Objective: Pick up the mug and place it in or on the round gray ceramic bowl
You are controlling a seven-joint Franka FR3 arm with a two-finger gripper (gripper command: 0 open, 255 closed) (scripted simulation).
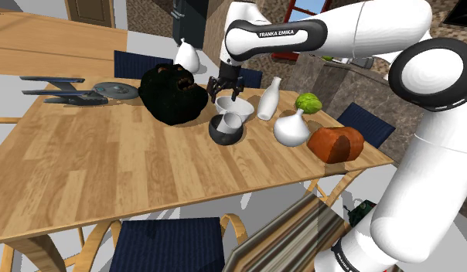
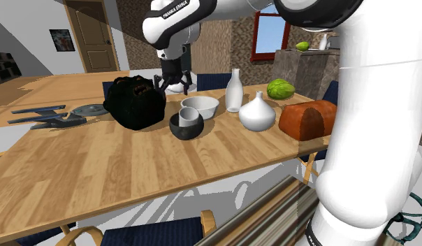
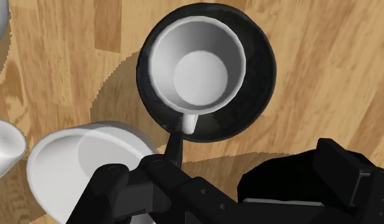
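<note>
The mug (image 1: 230, 121) is half hidden in the dark bowl (image 1: 223, 137), and the gripper (image 1: 226, 93) above is held open, empty.

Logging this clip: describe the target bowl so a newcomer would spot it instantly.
On the long wooden table, look beside the big black lumpy object. Two bowls sit close together there, and the target is the dark bowl. Unlike the white bowl next to it, it holds a pale mug.
</note>
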